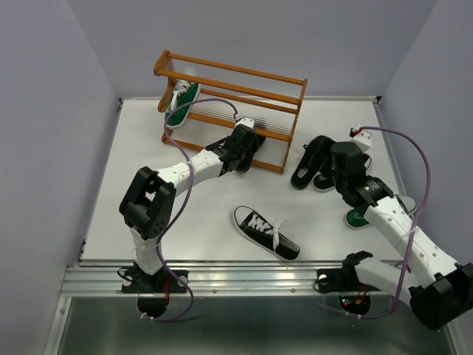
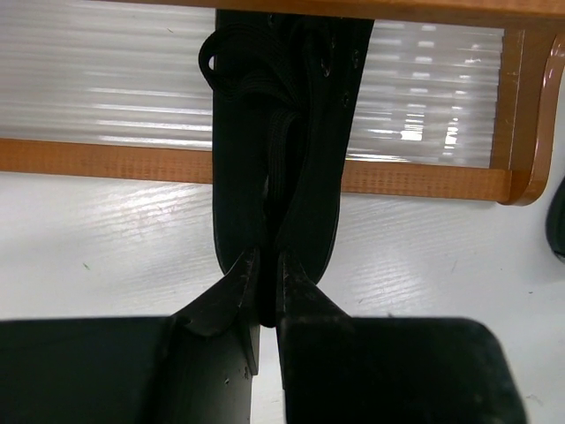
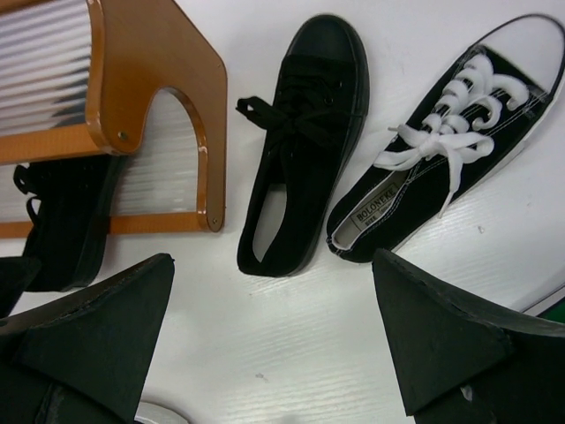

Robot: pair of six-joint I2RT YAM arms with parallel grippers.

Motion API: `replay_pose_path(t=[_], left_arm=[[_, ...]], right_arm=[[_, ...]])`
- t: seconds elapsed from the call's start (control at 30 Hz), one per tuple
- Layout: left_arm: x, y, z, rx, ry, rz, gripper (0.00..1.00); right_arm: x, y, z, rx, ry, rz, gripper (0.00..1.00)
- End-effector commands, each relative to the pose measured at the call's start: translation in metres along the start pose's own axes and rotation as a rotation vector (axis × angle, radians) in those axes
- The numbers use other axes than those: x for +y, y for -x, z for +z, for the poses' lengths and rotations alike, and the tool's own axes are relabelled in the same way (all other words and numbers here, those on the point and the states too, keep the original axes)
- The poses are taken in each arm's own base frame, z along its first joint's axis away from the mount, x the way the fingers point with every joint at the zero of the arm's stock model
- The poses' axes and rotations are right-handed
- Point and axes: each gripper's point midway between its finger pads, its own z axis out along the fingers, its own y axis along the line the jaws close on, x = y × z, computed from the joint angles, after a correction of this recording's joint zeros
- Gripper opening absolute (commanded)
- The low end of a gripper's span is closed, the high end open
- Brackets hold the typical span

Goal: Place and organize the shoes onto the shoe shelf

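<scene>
At shelf (image 1: 229,72): one green sneaker (image 1: 183,95), one all-black shoe (image 2: 265,132); table (image 1: 140,144): four shoes (image 1: 266,231).

An orange-brown wooden shoe shelf frame (image 3: 150,79) looks smooth and lightly varnished, with fine grain showing. Its clear ribbed plastic panels are bright and reflective. A plain all-black canvas shoe (image 2: 274,132) is matt woven cloth with flat black cloth laces. A black canvas sneaker (image 3: 441,150) has soft white cloth laces and a smooth white rubber toe cap. The white table top (image 2: 115,238) is faintly grained with a dull sheen. The left gripper (image 2: 268,265) has fingers (image 2: 305,305) of matt black plastic, scuffed at the tips.
</scene>
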Motion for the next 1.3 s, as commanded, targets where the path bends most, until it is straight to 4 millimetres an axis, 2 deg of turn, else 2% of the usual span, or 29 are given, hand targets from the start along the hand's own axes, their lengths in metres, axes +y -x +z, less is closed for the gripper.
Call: replay_pose_path(t=[0.0, 0.03, 0.13, 0.17, 0.27, 0.3, 0.33, 0.4, 0.43, 0.53, 0.57, 0.73, 0.93, 1.07, 1.1, 1.27], left_arm=[[-0.005, 0.044, -0.008, -0.157, -0.007, -0.082, 0.00], [-0.004, 0.043, -0.008, -0.152, -0.004, -0.083, 0.00], [-0.003, 0.040, -0.012, -0.138, -0.005, -0.080, 0.16], [-0.003, 0.039, -0.013, -0.134, -0.007, -0.078, 0.26], [-0.002, 0.036, -0.019, -0.124, -0.016, -0.074, 0.39], [-0.001, 0.034, -0.021, -0.115, -0.017, -0.069, 0.40], [0.000, 0.035, -0.026, -0.119, -0.020, -0.071, 0.46], [0.001, 0.032, -0.029, -0.108, -0.021, -0.065, 0.47], [0.001, 0.034, -0.034, -0.113, -0.024, -0.066, 0.52], [0.004, 0.032, -0.043, -0.109, -0.027, -0.064, 0.53], [0.004, 0.031, -0.046, -0.109, -0.030, -0.062, 0.56], [0.005, 0.033, -0.065, -0.120, -0.049, -0.063, 0.57], [0.008, 0.036, -0.088, -0.139, -0.059, -0.072, 0.57], [0.013, 0.037, -0.099, -0.155, -0.053, -0.086, 0.56], [0.015, 0.036, -0.101, -0.154, -0.049, -0.085, 0.56], [0.023, 0.035, -0.108, -0.165, -0.027, -0.088, 0.56]], right_arm=[[0.004, -0.025, 0.010, 0.101, 0.001, -0.010, 1.00], [0.005, -0.030, 0.013, 0.117, 0.003, -0.015, 1.00], [0.008, -0.041, 0.020, 0.161, 0.001, -0.025, 1.00], [0.009, -0.042, 0.022, 0.166, -0.001, -0.026, 1.00], [0.011, -0.048, 0.030, 0.192, -0.018, -0.044, 0.95], [0.011, -0.048, 0.032, 0.192, -0.022, -0.044, 0.93], [0.011, -0.052, 0.037, 0.202, -0.033, -0.053, 0.91], [0.012, -0.053, 0.041, 0.202, -0.038, -0.058, 0.85], [0.010, -0.058, 0.046, 0.210, -0.052, -0.064, 0.84], [0.010, -0.061, 0.053, 0.213, -0.068, -0.073, 0.82], [0.011, -0.062, 0.056, 0.215, -0.069, -0.075, 0.82], [0.017, -0.071, 0.072, 0.234, -0.076, -0.090, 0.81], [0.018, -0.072, 0.086, 0.228, -0.104, -0.117, 0.78], [0.024, -0.065, 0.090, 0.210, -0.098, -0.113, 0.74], [0.025, -0.065, 0.090, 0.209, -0.095, -0.113, 0.71], [0.033, -0.053, 0.090, 0.183, -0.079, -0.104, 0.70]])
